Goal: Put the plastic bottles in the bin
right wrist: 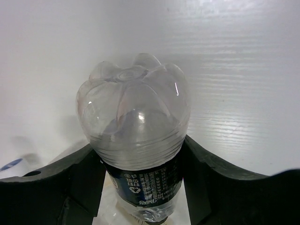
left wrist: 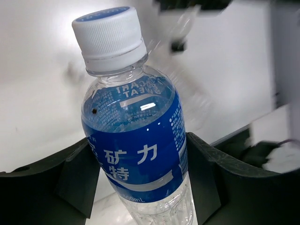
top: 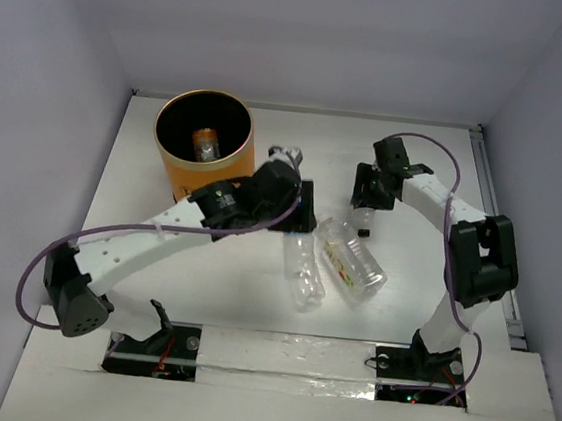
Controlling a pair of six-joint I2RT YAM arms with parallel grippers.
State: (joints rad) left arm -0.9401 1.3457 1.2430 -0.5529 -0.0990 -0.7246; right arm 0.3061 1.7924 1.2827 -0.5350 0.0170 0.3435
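Note:
The orange-yellow bin stands at the back left with an orange bottle inside. My left gripper is just right of the bin. It is shut on a blue-labelled bottle with a white cap; its clear lower part shows from above. My right gripper is shut on a clear, dark-labelled bottle, base pointing away. A yellow-green-labelled bottle lies mid-table.
The blue-labelled bottle's cap shows partly behind the left arm, beside the bin. White walls close the table at the back and sides. The arm bases sit at the near edge.

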